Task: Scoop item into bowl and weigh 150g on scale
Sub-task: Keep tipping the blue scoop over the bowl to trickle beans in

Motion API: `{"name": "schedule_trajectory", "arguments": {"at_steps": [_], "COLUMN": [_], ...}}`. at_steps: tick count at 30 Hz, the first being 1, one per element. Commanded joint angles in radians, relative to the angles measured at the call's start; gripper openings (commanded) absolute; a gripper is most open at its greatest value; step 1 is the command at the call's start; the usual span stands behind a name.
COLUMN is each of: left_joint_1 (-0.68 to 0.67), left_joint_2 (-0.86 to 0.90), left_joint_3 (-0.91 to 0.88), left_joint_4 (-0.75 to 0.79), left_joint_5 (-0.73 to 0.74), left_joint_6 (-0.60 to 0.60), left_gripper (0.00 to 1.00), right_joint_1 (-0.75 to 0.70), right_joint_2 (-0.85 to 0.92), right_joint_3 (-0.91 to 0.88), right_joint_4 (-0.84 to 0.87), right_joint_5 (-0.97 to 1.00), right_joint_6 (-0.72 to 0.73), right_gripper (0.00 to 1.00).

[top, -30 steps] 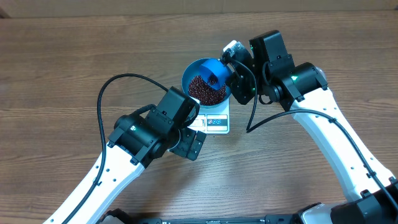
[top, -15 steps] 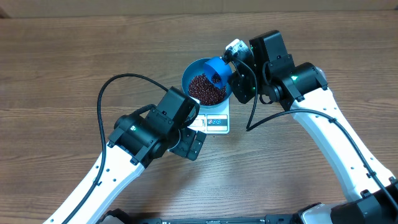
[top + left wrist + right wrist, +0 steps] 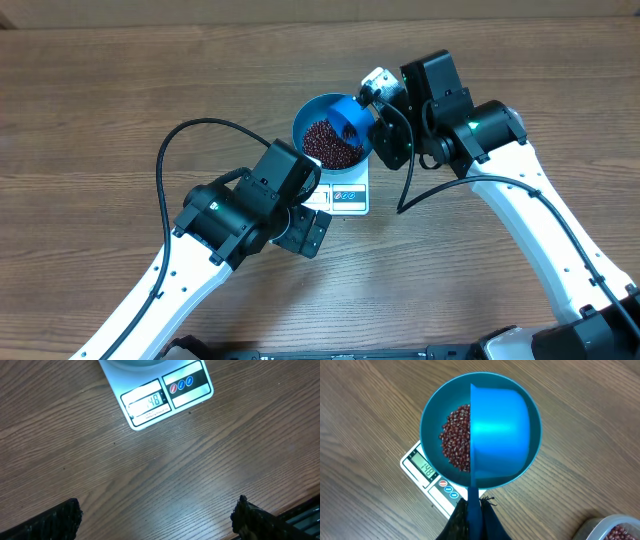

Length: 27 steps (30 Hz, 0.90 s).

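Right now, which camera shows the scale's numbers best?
The left wrist view: the scale display is large and uncovered. The right wrist view shows it smaller, peeking past the bowl; overhead, it's too tiny to read.

From overhead, the bowl (image 3: 305,108) hides most of the scale (image 3: 348,198); its display is too small to read. The right arm's black wrist blocks the handle of the scoop (image 3: 350,118) from above. In the left wrist view the top edge cuts off the scale behind its panel, the bowl is a mere sliver, and the display's digits are faint. The left end effector (image 3: 159,519) shows only two dark fingers (image 3: 60,522), cropped at the bottom. In the right wrist view the scoop conceals half the bowl and the beans (image 3: 455,437) beneath; its handle vanishes into the right end effector (image 3: 474,520), itself cut off below. A tub (image 3: 590,527) is clipped by the lower right corner.
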<state>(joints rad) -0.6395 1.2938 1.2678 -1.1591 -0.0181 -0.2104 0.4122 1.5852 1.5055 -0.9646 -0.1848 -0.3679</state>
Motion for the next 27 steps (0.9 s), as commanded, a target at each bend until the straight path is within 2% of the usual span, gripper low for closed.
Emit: {"name": "schedule_trajectory", "arguments": {"at_steps": [1, 25, 27], "left_joint_1": [0.006, 0.006, 0.006], "left_joint_2": [-0.019, -0.019, -0.019], "left_joint_3": [0.008, 0.008, 0.008], "left_joint_4": [0.0, 0.0, 0.0], "left_joint_5": [0.008, 0.008, 0.008], "left_joint_6": [-0.014, -0.014, -0.014], "left_gripper": [1.0, 1.0, 1.0], "right_joint_1": [-0.004, -0.004, -0.004], "right_joint_2": [0.002, 0.002, 0.002], "right_joint_3": [0.025, 0.025, 0.025], "right_joint_4": [0.011, 0.005, -0.012], "right_joint_5": [-0.018, -0.023, -0.045], "right_joint_6": [-0.022, -0.029, -0.086], "right_gripper": [0.04, 0.04, 0.04]}}
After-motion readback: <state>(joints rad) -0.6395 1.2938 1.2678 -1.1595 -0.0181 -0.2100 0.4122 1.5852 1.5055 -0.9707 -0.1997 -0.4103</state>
